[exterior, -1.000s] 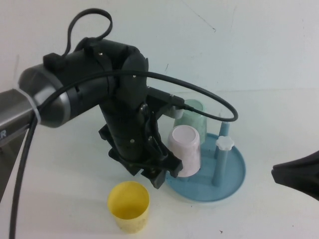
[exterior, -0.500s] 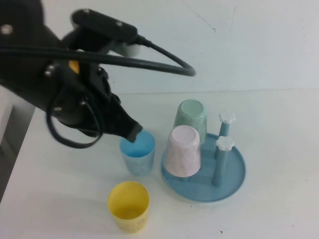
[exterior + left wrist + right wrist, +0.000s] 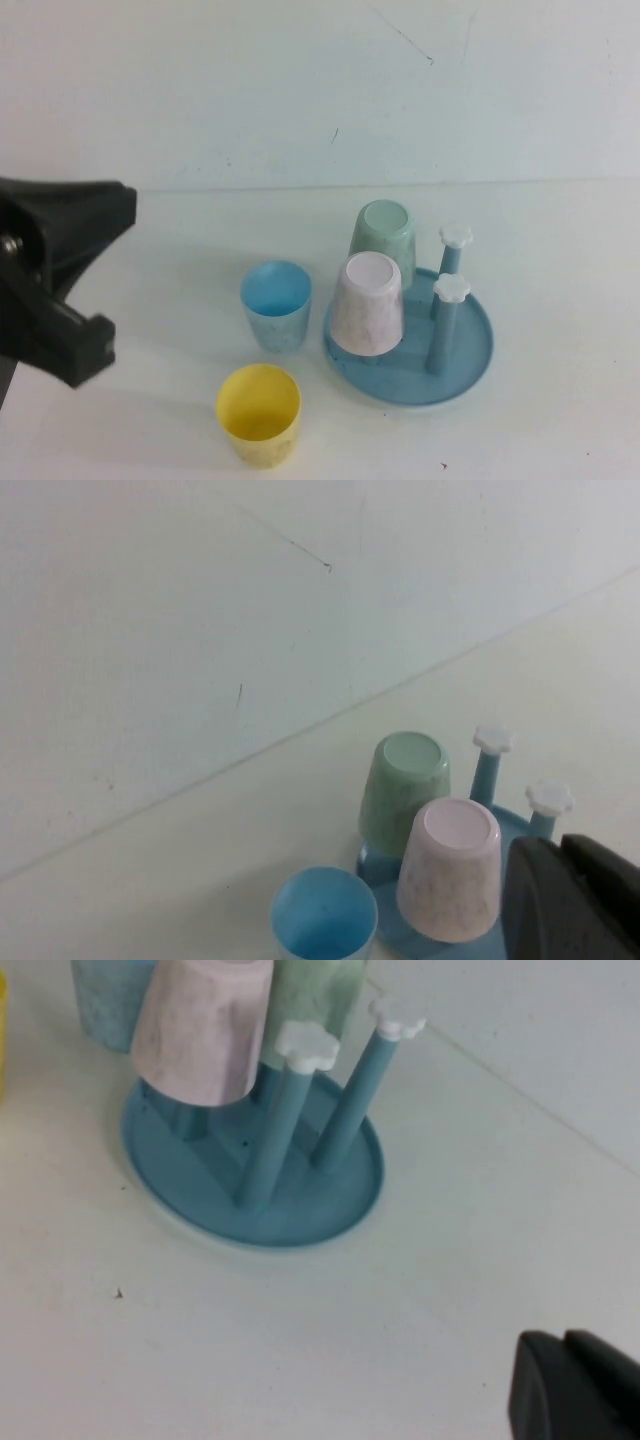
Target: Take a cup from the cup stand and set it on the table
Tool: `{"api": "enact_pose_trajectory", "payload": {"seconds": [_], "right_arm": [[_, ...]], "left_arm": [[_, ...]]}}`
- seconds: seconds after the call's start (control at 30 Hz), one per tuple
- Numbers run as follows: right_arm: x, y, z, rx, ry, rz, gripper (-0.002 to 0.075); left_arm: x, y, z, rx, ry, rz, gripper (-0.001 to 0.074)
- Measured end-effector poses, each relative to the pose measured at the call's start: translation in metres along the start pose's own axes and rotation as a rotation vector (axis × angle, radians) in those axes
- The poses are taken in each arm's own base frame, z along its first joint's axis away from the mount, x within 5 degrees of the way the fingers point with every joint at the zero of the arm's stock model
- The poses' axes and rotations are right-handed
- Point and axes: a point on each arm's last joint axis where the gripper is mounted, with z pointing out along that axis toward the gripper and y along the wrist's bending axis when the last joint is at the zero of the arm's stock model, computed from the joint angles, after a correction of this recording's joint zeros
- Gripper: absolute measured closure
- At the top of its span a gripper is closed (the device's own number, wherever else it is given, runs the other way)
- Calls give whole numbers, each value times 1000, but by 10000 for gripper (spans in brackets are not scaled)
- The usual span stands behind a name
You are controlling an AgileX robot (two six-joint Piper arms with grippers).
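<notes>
While the yellow cup [image 3: 259,414] stands on the table [image 3: 560,420], cup stand [image 3: 470,365] beside, left gripper [image 3: 55,285] at far left, finger state unclear, right gripper probably out of view.

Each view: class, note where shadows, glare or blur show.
High view: soft even light, faint shadow under the yellow cup; left pincer a blurred dark mass at the left edge. Left wrist view: no glare. Right wrist view: cup stand slightly soft; right pincer blurred in the corner.

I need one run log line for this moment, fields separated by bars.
yellow cup upright on table | blue cup beside cup stand | left pincer at left edge | right pincer away from stand
</notes>
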Motion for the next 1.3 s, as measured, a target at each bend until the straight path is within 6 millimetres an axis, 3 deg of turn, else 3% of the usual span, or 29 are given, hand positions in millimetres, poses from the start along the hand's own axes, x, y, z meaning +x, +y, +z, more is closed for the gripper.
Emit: {"api": "enact_pose_trajectory", "payload": {"seconds": [0.2,0.4,1.3], "right_arm": [[23,12,-2,6,15,50,727],[34,19,0,-52,91,54,727],[34,21,0,-77,91,81,728]], "left_arm": [[53,2,5,6,-63,44,735],[79,3,17,5,-85,74,736],[90,3,24,7,-87,74,736]]}}
